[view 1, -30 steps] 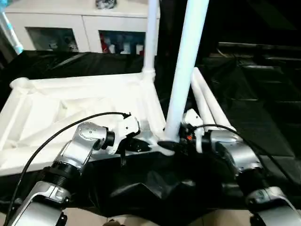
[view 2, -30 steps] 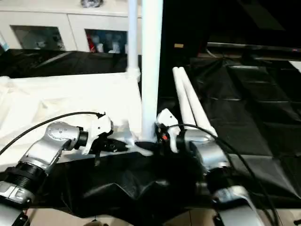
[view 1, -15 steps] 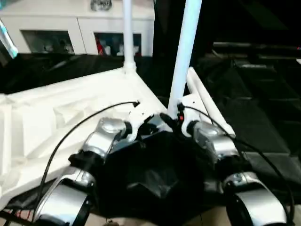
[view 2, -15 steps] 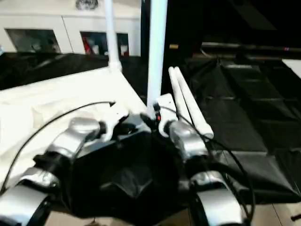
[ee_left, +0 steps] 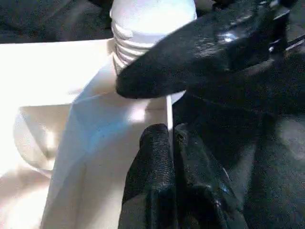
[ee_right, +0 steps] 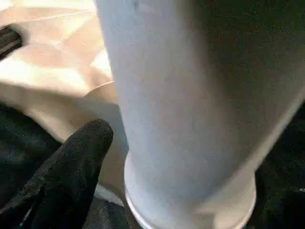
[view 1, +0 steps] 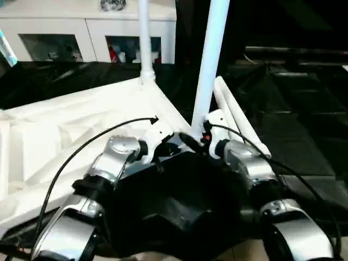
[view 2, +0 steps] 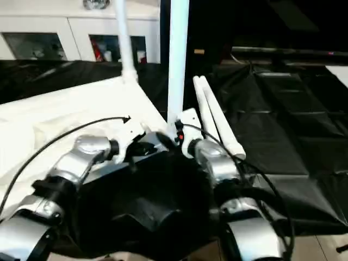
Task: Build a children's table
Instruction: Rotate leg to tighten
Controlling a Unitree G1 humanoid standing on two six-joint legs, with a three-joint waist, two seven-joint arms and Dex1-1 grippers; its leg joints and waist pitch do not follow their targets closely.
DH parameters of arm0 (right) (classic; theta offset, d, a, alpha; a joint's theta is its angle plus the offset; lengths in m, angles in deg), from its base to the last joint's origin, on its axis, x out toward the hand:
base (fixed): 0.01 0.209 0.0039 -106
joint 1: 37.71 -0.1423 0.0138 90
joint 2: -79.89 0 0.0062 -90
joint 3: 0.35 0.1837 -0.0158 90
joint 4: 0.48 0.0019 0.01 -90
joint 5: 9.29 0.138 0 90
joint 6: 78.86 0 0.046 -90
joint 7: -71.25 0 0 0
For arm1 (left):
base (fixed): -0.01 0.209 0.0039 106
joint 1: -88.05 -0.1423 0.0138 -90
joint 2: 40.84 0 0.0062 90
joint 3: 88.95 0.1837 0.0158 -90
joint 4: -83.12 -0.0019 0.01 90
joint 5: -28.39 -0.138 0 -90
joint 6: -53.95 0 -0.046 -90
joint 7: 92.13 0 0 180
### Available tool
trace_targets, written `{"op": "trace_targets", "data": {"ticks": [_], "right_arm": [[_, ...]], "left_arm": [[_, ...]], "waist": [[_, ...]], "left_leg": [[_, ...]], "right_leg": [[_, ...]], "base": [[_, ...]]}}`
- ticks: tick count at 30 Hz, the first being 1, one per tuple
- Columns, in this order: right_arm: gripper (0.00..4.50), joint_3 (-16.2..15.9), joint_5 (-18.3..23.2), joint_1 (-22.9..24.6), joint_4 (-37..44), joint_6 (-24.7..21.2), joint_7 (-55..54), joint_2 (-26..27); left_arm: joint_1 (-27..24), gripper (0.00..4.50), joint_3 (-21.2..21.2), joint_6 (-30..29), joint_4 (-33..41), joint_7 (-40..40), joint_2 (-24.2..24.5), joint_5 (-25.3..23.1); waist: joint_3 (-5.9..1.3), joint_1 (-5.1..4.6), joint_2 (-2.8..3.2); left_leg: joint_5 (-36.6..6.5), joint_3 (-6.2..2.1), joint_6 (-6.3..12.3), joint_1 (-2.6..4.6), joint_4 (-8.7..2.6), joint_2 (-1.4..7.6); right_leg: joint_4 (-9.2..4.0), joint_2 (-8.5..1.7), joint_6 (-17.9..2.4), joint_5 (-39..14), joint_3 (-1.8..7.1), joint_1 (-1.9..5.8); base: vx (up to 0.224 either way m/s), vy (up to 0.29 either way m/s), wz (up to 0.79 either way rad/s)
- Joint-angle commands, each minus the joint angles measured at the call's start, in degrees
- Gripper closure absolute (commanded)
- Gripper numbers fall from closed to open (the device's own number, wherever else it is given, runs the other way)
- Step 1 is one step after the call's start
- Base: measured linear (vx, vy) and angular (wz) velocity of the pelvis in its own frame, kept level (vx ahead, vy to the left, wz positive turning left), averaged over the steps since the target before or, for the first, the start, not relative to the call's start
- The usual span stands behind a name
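The white plastic rectangular tabletop (view 1: 81, 125) lies ribbed underside up on a black sheet (view 1: 304, 130), its near corner between the two silver forearms. A long white cylindrical tube leg (view 1: 209, 60) stands upright in that corner's round socket; a second upright leg (view 1: 144, 38) rises from the far corner, and two loose white tube legs (view 1: 239, 122) lie side by side just right of the tabletop. The left gripper (ee_left: 170, 143) has its jaws pressed together, apparently pinching the tabletop's thin wall beside the socket. The right gripper (view 1: 190, 142) sits at the leg's base, one black finger (ee_right: 71, 176) beside the tube; whether its jaws clasp it I cannot tell. A white glass-door cabinet (view 1: 70, 41) stands behind.
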Motion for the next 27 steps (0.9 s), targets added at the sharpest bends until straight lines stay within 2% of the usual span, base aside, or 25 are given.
{"op": "trace_targets", "data": {"ticks": [1,3,6,7,13,21,27], "right_arm": [[0.43,-4.66,1.04,1.93,5.03,-0.04,10.05,-0.88],[0.43,-5.19,1.01,2.7,6.29,0.35,12.58,-2.05],[0.43,-5.96,1.62,4.09,8.89,0.67,16.81,-4.14],[0.43,-6.18,2.06,4.76,10.28,1.02,18.31,-5.02],[0.43,-6.67,3.13,6.51,13.6,0.19,22.35,-7.46],[1.2,-6.62,3.36,7.53,14.97,-0.3,23.32,-7.19],[1.63,-6.49,2.53,7.57,13.59,-2.7,19.06,-5.37]], "left_arm": [[-1.19,4.5,1.78,3.78,3.94,5.9,-0.74,4.42],[-1.73,4.5,1.95,3.74,4.66,7.28,-0.12,4.66],[-2.76,4.5,2.31,3.09,6.3,10.09,1.07,5.39],[-3.3,4.5,2.38,2.45,7.27,11.69,1.61,5.82],[-5.33,4.5,3.05,0.43,10.83,15.81,3.53,6.84],[-6.41,4.5,3.19,-0.5,12.45,16.96,4.18,6.93],[-4.81,4.5,1.88,-1.01,9.87,10.88,2.26,4.97]], "waist": [[-3.57,0.43,-0.4],[-3.58,0.45,-0.37],[-3.49,0.72,-0.4],[-3.35,0.78,-0.31],[-3.35,1.12,-0.45],[-3.46,1.41,-0.54],[-3.39,1.37,-0.64]], "left_leg": [[-13.26,-0.64,3.44,0.06,-3.32,2.46],[-12.88,-0.51,3.75,0.06,-3.26,2.5],[-13.65,-0.5,3.58,0.11,-3.27,2.54],[-14.31,-0.51,3.43,0.22,-3.35,2.58],[-14.35,-0.55,3.24,0.29,-3.4,2.59],[-13.31,-0.55,3.02,0.29,-3.36,2.49],[-13.26,-0.54,2.93,0.28,-3.36,2.44]], "right_leg": [[-4.5,-4.4,-9.82,-17.53,3.24,3.31],[-4.36,-4.3,-10.07,-16.66,3.3,3.14],[-4.54,-4.39,-9.89,-18.78,3.24,3.13],[-4.76,-4.37,-9.66,-20.07,3.23,2.92],[-4.82,-4.34,-8.92,-21.6,3.26,2.83],[-4.69,-4.3,-8.84,-20.68,3.27,2.8],[-4.81,-4.31,-8.44,-21.36,3.24,2.76]], "base": [[0.0,0.0,0.0],[0.0,0.0,0.0],[0.0,0.0,0.0],[0.0,0.0,0.0],[0.0,0.0,0.0],[0.0,0.0,0.0],[0.0,0.0,0.0]]}}
